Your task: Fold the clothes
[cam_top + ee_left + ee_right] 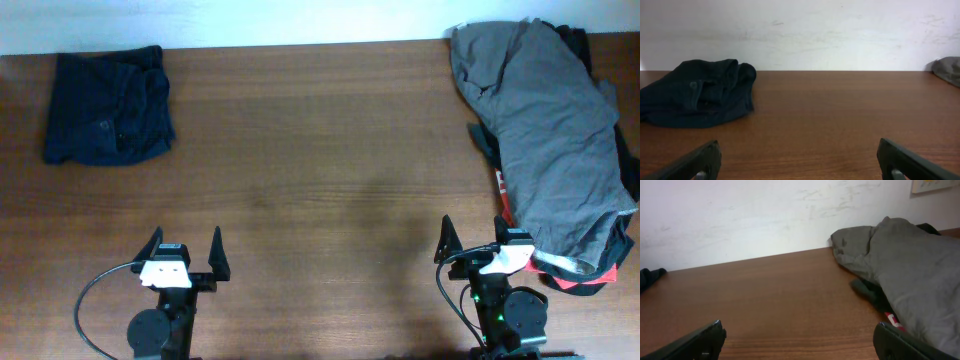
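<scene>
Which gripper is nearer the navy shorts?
Left. The left gripper sits open at the near edge, with the shorts in the far left corner ahead of it. The right gripper is across the table, beside the grey garment.

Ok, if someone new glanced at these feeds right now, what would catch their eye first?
First, the big heap at the right edge of the table: a grey garment draped over a red-and-black item, reaching down beside the right gripper. Next, the dark navy shorts, bunched in the far left corner. That gripper and the left gripper sit open and empty at the near edge.
</scene>
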